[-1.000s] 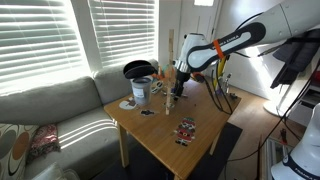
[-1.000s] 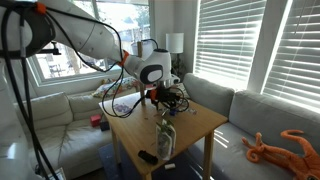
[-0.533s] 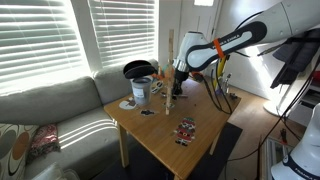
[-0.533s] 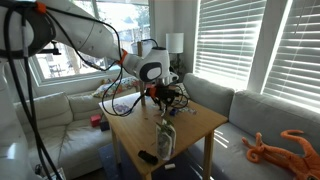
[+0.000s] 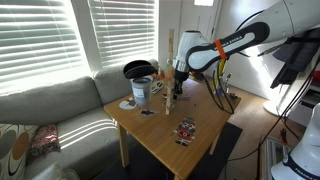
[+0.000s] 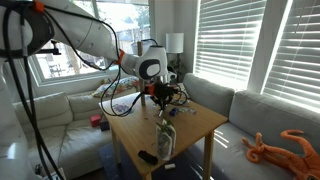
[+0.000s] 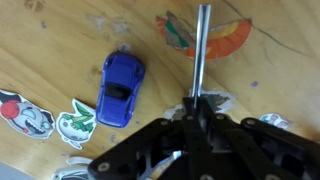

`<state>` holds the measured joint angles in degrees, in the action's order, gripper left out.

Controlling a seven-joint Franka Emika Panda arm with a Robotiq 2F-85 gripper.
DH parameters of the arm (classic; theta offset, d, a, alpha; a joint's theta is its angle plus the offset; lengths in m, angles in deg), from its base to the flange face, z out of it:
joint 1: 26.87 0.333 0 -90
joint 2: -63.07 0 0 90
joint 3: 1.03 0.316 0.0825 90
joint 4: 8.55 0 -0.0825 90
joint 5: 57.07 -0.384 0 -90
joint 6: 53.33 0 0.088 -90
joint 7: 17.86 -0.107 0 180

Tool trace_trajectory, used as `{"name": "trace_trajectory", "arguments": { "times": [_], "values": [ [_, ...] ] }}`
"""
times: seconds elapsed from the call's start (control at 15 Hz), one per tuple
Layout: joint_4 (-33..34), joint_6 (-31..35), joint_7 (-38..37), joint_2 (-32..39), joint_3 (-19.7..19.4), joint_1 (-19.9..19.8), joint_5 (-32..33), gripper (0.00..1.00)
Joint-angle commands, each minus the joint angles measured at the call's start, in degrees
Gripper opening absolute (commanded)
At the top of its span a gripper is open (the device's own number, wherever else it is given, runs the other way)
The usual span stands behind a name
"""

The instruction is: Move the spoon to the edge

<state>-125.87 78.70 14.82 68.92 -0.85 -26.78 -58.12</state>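
Holding the spoon (image 7: 201,50) by its shaft, the gripper (image 7: 196,112) is clenched: in the wrist view its fingers converge on the thin metal handle with no gap visible between them.

Compared with the frames taken half a second and one second earlier, the gripper has closed from wide open. In an exterior view the wrist end of the arm (image 6: 95,38) has hardly moved. In an exterior view showing the bench (image 5: 165,135) from another side, the gripper sits at practically the same spot. This suggests that the grasp is secured and the transport has barely begun. The spoon remains over the inner part of the bench, toward its far side, and well apart from the near edge (image 5: 146,147).

In the wrist view the spoon's long axis runs from 6 to 12 o'clock, almost straight up the picture. The free end of the handle points to 12 o'clock and crosses an orange sticker (image 7: 215,38) on the wood. The opposite end is hidden beneath the gripper, so the bowl cannot be seen. Whether the spoon touches the wood or is lifted clear cannot be told.

A blue toy car (image 7: 120,88) lies at 9 o'clock of the shaft, near but apart, with its own long axis roughly parallel. A crocodile sticker (image 7: 78,122) lies at 8 o'clock.
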Motion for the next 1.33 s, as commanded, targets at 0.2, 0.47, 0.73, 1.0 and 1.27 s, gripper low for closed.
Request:
{"name": "trace_trajectory", "arguments": {
  "times": [0.2, 0.47, 0.73, 1.0, 1.27],
  "values": [
    [-12.6, -7.6, 3.8, -18.0, -1.5, -1.5, 4.6, 0.02],
    [-20.2, -18.2, 6.4, -29.8, -2.5, -0.5, 8.7, 0.02],
    [-25.6, -17.3, 11.7, -39.4, -2.3, 4.0, 7.6, 0.02],
    [-23.1, -15.6, 10.9, -41.4, -0.1, 11.6, 3.5, 0.02],
    [-21.7, -16.4, 10.0, -40.4, 0.8, 14.8, 2.7, 0.08]
  ]
}}
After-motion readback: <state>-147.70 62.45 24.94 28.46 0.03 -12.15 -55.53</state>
